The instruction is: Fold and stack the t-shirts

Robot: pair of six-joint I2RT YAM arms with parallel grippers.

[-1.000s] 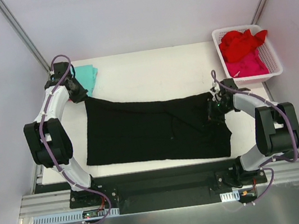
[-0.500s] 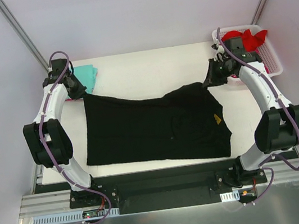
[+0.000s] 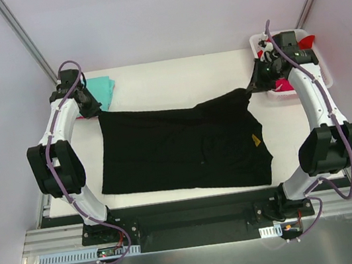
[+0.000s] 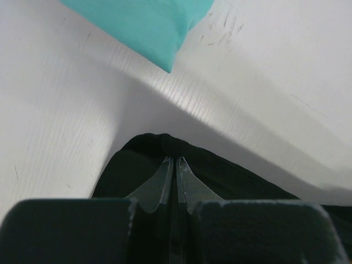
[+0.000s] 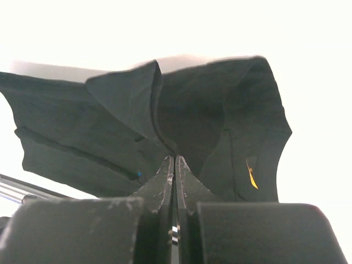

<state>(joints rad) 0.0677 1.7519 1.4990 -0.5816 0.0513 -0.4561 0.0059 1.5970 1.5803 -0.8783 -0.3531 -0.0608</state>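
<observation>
A large black t-shirt (image 3: 172,149) lies spread across the white table. My left gripper (image 3: 96,112) is shut on its far-left corner, just in front of a folded teal t-shirt (image 3: 101,90). My right gripper (image 3: 251,88) is shut on the far-right corner and holds it raised high beside the basket. In the left wrist view the fingertips (image 4: 173,160) pinch a hump of the black t-shirt (image 4: 231,176), with the teal t-shirt (image 4: 148,25) beyond. In the right wrist view the gripper (image 5: 175,159) pinches the black t-shirt (image 5: 209,121), which drapes away below.
A white slotted basket (image 3: 324,75) stands at the far-right corner. It holds a red t-shirt (image 3: 302,41) and a pink t-shirt (image 3: 282,85), both partly hidden by my right arm. A small yellow mark (image 3: 255,139) shows on the black cloth.
My right gripper has carried the black t-shirt's corner from the middle of the right side up to the far right by the basket, opening the cloth out. The left arm has stayed put.
</observation>
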